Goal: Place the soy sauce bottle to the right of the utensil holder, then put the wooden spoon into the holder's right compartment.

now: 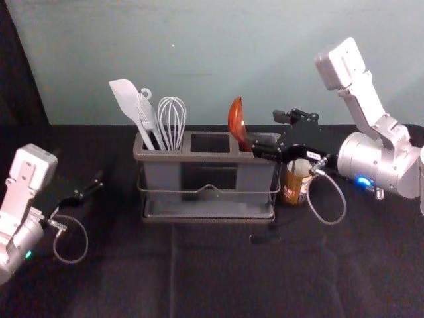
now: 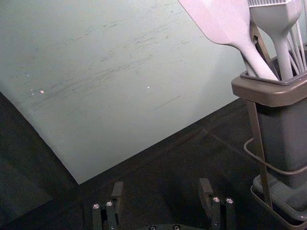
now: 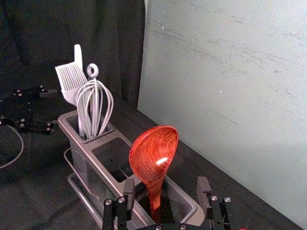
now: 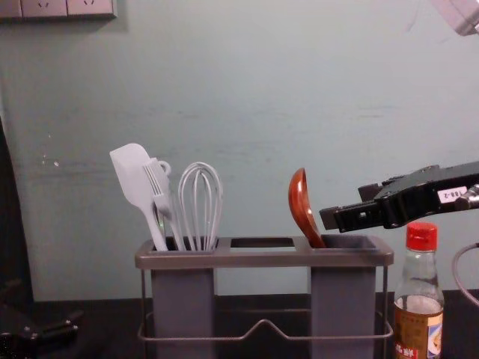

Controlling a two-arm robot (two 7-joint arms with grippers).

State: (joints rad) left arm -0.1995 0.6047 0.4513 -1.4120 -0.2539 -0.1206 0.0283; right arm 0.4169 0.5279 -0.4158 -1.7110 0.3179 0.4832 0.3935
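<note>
Black cloth covers the worktop [image 1: 212, 265], and over its left side hangs the left gripper [image 1: 88, 188], fingers spread. Toward the back edge stands the three-compartment utensil holder [image 4: 262, 259], a grey-brown frame with grey cups and a wire rail. Its left compartment carries a pale spatula [image 4: 131, 173] leaning left, a pastry brush [image 4: 159, 187] and a wire whisk [image 4: 200, 208]. In the right compartment the wooden spoon [image 4: 301, 207] stands bowl up, its top tipped left; it is glossy reddish brown with dark grain, and a bright glint sits on the bowl. Just right of it, above the holder's right end, is the right gripper [image 1: 267, 134], its fingers spread and apart from the spoon. The soy sauce bottle [image 4: 411, 328] stands upright on the worktop just beside the holder's right end: clear glass, red cap [image 4: 421, 237], brown-and-gold label.
</note>
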